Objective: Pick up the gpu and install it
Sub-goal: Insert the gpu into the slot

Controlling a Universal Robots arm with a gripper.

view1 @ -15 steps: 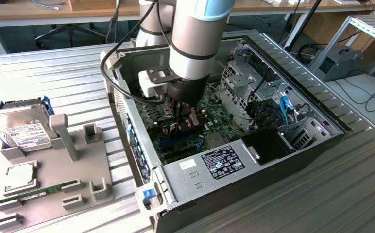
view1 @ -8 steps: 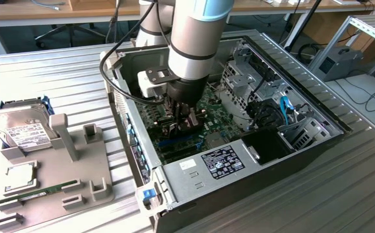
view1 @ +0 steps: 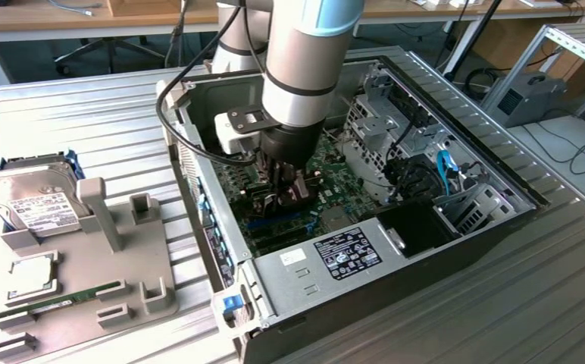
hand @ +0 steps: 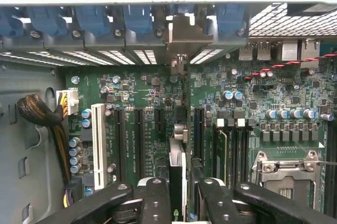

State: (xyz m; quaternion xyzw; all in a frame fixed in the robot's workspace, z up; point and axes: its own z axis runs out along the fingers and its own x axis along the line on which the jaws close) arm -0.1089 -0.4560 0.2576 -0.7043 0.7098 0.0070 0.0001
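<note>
My pincer [hand: 178, 203] clamps the gpu [hand: 177, 174] edge-on between its fingers, inside the computer case [view1: 495, 227]. The card hangs straight below me over the motherboard [hand: 152, 103], its long axis running parallel to the expansion slots [hand: 138, 140].

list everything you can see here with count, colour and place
computer case: one, black and silver, open on the slatted table
motherboard: one, green, on the case floor
gpu: one, seen edge-on between the gripper fingers, upright over the black expansion slots
white slot: one, beside the black slots
cable bundle: one, black sleeved, at the case wall
hard drive: one, silver with white label, at the exterior view's left
grey fixture: one, beside the case
cpu: one, silver, on the fixture
RAM stick: one, green, on the fixture
robot arm: one, grey, reaching into the case
gripper: one, black, shut on the gpu
</note>
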